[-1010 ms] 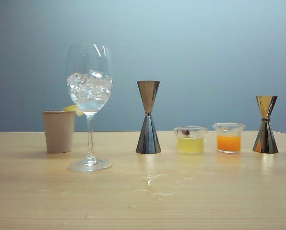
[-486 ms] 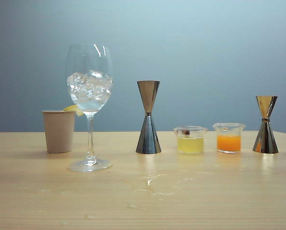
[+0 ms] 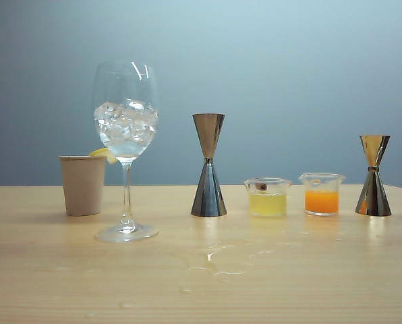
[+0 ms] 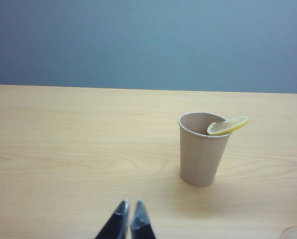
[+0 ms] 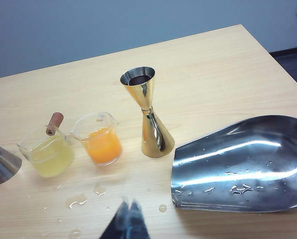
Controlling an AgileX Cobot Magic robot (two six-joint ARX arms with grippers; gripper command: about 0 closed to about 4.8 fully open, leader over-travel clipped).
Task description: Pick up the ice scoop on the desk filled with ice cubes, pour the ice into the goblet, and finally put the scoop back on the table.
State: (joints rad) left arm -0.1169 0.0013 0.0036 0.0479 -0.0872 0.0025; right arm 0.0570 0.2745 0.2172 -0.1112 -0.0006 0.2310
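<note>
The ice scoop is lying empty on the table just beside the right gripper, jaws closed; the left gripper, also closed, is hovering near a paper cup

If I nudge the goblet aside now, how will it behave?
Likely top-heavy: the goblet carries its ice cubes high in the bowl over a thin stem and a small foot, so a push up high may tip it. The glass looks thin and fragile. Water droplets on the table nearby may let the foot slide.
</note>
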